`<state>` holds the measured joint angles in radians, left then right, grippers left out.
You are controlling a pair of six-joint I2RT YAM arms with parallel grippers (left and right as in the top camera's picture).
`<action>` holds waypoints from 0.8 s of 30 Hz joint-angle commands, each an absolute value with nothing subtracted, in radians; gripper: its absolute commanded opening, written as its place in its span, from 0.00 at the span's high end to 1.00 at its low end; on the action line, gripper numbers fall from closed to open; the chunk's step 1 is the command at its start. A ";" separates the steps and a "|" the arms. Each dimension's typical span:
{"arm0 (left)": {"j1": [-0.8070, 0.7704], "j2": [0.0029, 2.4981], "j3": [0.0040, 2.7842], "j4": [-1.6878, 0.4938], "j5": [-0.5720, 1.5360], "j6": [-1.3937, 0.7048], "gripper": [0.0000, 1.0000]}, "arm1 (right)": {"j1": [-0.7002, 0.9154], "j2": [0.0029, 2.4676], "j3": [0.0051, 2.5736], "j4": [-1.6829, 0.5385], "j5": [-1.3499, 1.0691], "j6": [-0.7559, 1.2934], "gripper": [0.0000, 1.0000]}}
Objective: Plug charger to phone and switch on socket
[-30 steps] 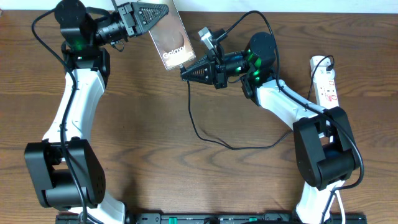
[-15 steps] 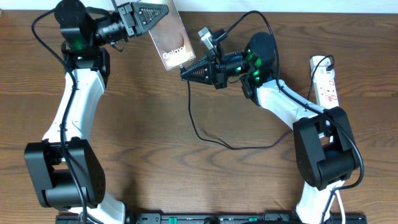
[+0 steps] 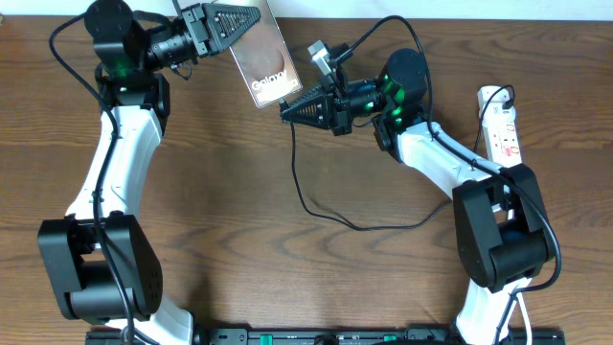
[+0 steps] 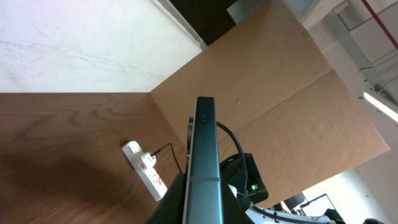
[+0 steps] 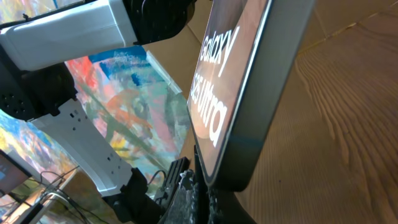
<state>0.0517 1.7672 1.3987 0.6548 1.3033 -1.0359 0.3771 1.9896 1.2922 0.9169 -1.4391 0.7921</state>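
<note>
The phone [image 3: 266, 59], a shiny brownish slab with white lettering, is held in the air at the back by my left gripper [image 3: 251, 17], which is shut on its upper end. My right gripper [image 3: 284, 108] is shut on the plug end of the charger, whose thin black cable [image 3: 299, 192] hangs down and loops over the table. Its fingertips sit right at the phone's lower end. In the right wrist view the phone [image 5: 249, 81] stands just above the gripper [image 5: 208, 200]; whether the tip is inserted I cannot tell. The white socket [image 3: 500, 120] lies at the far right.
In the left wrist view the phone [image 4: 205, 155] is edge on between the jaws of my left gripper [image 4: 204, 202], with the socket [image 4: 147, 170] on the wooden table [image 4: 68, 155] beyond. A brown cardboard wall [image 4: 273, 81] stands behind. Thick black robot cables arch over the right arm [image 3: 421, 144].
My right gripper and arm have edged very slightly to the right. The left arm and the phone have not moved.
</note>
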 commanded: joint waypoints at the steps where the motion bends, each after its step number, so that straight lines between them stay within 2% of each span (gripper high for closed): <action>1: 0.042 1.753 1.410 0.659 1.347 -1.033 0.93 | 0.370 1.998 1.301 0.924 -1.360 0.794 0.99; 24: 0.039 1.760 1.408 0.640 1.397 -1.003 0.93 | 0.381 1.998 1.301 0.932 -1.273 0.905 0.99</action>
<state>0.0525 1.7672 1.3987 0.6437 1.2961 -1.0183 0.3813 1.9896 1.2896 0.9207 -1.4082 0.8856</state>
